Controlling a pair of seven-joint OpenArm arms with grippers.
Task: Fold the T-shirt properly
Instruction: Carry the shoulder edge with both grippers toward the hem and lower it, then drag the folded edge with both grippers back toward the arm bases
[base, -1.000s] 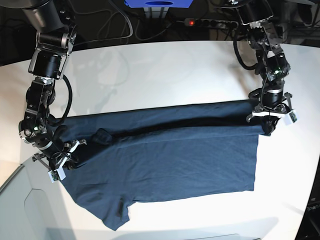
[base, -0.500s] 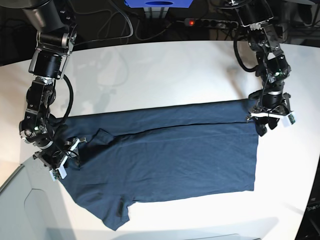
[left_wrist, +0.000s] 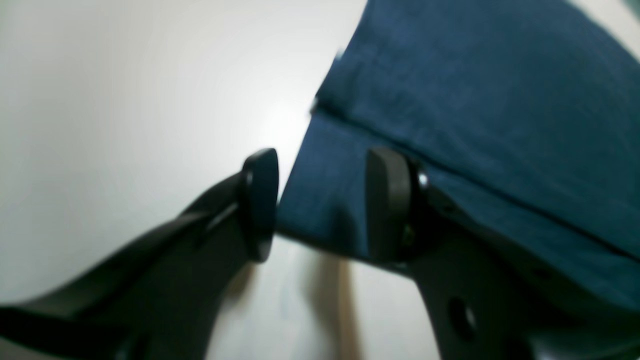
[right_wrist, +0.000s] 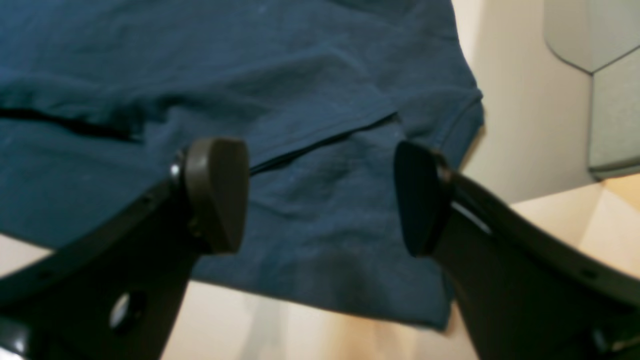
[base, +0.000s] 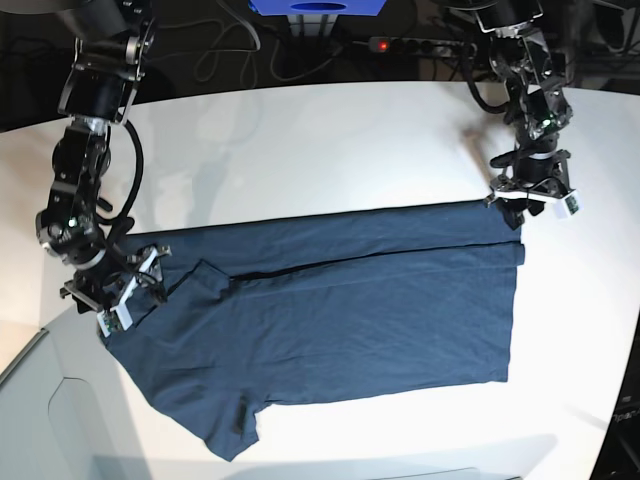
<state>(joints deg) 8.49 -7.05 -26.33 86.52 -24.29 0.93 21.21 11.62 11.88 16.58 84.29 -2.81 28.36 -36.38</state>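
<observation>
The dark navy T-shirt (base: 340, 310) lies flat on the white table (base: 330, 150), with its far long edge folded over onto the body and a sleeve pointing toward the near edge. My left gripper (base: 528, 208) hovers over the shirt's far right corner. In the left wrist view the left gripper (left_wrist: 322, 205) is open, with only the cloth corner (left_wrist: 450, 100) lying below it. My right gripper (base: 128, 290) is over the shirt's left end. In the right wrist view the right gripper (right_wrist: 320, 197) stands wide open above a sleeve hem (right_wrist: 350, 125), holding nothing.
A power strip (base: 420, 45) with a red light, cables and a blue object (base: 315, 8) lie beyond the table's far edge. A pale grey panel (base: 60, 420) sits at the near left corner, also in the right wrist view as a grey panel (right_wrist: 595, 60).
Both grippers have opened and let go of the shirt, then shifted a little way over it. The folded far edge has settled flat on the body.
</observation>
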